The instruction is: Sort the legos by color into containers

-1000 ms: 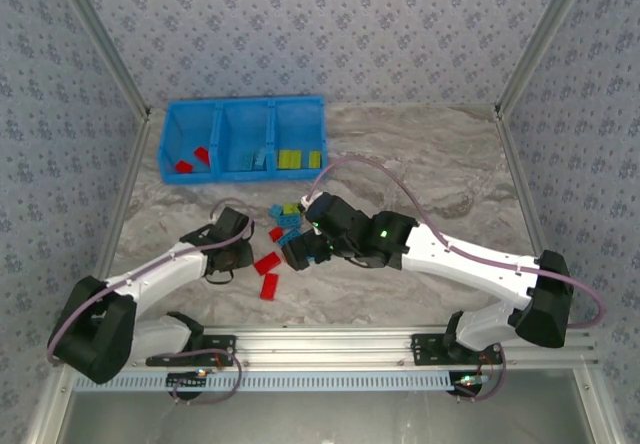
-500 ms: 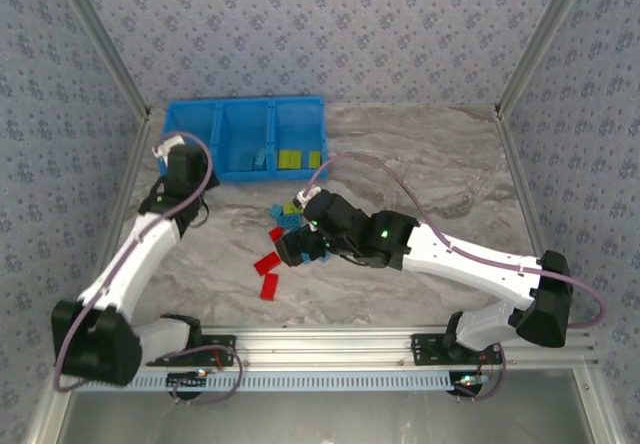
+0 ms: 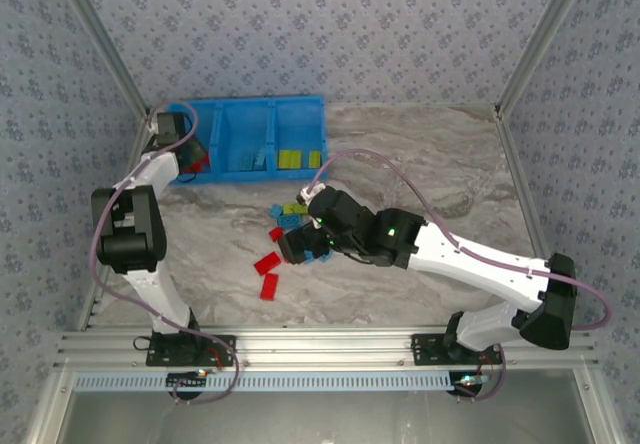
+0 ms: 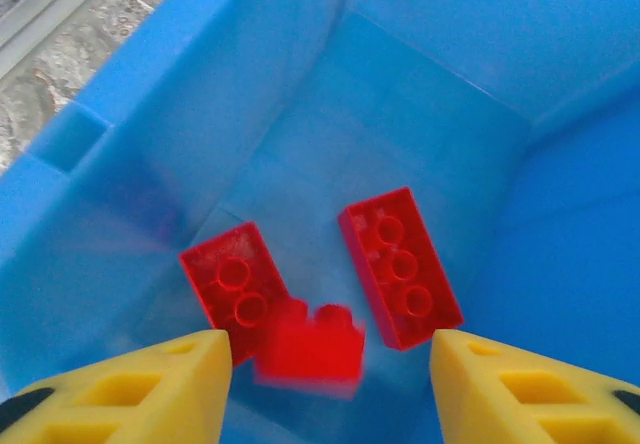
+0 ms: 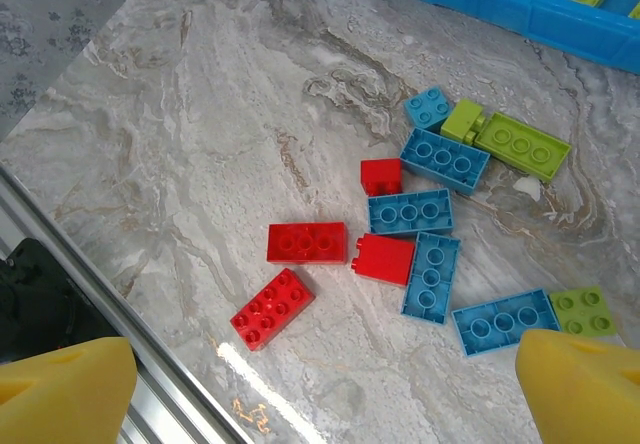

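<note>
- The left gripper (image 4: 325, 369) is hanging just above the floor of the left bin (image 4: 150, 134) of the containers (image 3: 250, 104), with its yellow fingers (image 4: 150, 384) standing wide apart and clamping nothing.
- A blurred red brick (image 4: 308, 344) is sitting between those fingers and touching neither. I cannot tell whether it is resting on the bin floor.
- A short red brick (image 4: 235, 286) is lying studs down on the bin floor just left of the blurred one, and a longer red brick (image 4: 400, 267) is lying just right of it.
- The middle bin (image 3: 245, 132) is holding light blue bricks (image 3: 262, 157), and the right bin (image 3: 300, 129) is holding yellow-green bricks (image 3: 292, 159).
- The right gripper (image 5: 320, 394) is hovering over the loose legos (image 5: 410, 212) on the marbled table (image 5: 180, 114), with its fingers spread wide and empty.
- Red, light blue and yellow-green pieces are lying mixed in that pile, near the front of the tray. Two red bricks (image 5: 307, 243) are sitting a little apart on the pile's near-left side.
- The left arm is stretching to the table's back-left corner, while the right arm is reaching in from the right across the middle.
</note>
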You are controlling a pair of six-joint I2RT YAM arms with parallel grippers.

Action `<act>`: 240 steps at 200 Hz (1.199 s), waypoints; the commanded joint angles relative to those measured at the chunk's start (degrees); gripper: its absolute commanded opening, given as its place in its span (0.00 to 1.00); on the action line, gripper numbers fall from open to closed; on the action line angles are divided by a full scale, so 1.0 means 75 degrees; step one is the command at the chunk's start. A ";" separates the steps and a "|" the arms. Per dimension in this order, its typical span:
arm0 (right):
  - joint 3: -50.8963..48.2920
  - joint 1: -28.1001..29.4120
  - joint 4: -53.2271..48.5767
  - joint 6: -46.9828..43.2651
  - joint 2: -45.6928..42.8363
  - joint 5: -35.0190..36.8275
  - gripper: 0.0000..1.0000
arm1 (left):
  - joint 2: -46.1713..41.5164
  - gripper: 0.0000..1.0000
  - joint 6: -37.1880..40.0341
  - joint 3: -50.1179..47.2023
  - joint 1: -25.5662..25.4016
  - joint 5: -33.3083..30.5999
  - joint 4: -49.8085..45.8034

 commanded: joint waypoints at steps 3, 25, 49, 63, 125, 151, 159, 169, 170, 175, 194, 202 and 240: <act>-0.0098 -0.0082 -0.0195 0.0090 -0.0181 0.0181 1.00 | -0.1084 0.58 -0.0160 -0.0171 -0.0026 0.0424 0.0004; -0.0187 -0.0155 -0.0008 0.0259 -0.0121 0.0454 1.00 | -0.2285 0.59 -0.0589 -0.0752 -0.0203 0.0735 -0.0134; -0.0417 -0.0393 0.0007 0.0799 -0.0038 0.1176 1.00 | -0.3988 0.61 -0.0605 -0.1467 -0.1131 0.0857 -0.0361; -0.0597 -0.0655 0.0130 0.1037 0.0047 0.1209 1.00 | -0.4933 0.64 -0.0271 -0.1783 -0.2028 0.0746 -0.0572; -0.1262 -0.1207 0.0361 0.1830 0.0862 0.1037 1.00 | -0.7537 0.78 0.1795 -0.2374 -0.5018 0.1343 -0.3323; -0.1073 -0.1415 -0.0673 0.3428 0.1526 0.1522 1.00 | -0.7878 0.84 0.2648 -0.2267 -0.5518 0.2247 -0.4813; -0.1046 -0.1439 -0.0789 0.3943 0.1749 0.1403 0.99 | -0.7995 0.87 0.2885 -0.2336 -0.5610 0.2566 -0.5032; -0.1061 -0.1396 -0.0694 0.4386 0.1990 0.1162 0.97 | -0.8144 0.90 0.3171 -0.2544 -0.5684 0.2780 -0.5108; -0.1064 -0.1382 -0.0685 0.4433 0.2021 0.1144 0.97 | -0.8155 0.90 0.3196 -0.2571 -0.5686 0.2785 -0.5094; -0.1066 -0.1335 -0.0642 0.4657 0.2151 0.1094 0.97 | -0.8236 0.91 0.3296 -0.2697 -0.5719 0.2779 -0.5062; -0.0835 -0.1177 -0.0890 0.5422 0.2682 0.1294 0.95 | -0.8386 0.95 0.3438 -0.3160 -0.5717 0.2711 -0.4811; -0.0728 -0.1170 -0.1032 0.5585 0.2936 0.1317 0.93 | -0.8375 0.97 0.3426 -0.3281 -0.5716 0.2676 -0.4740; -0.0320 -0.1174 -0.0627 0.5619 0.3532 0.1017 0.83 | -0.8087 0.99 0.3374 -0.3437 -0.5719 0.2897 -0.4669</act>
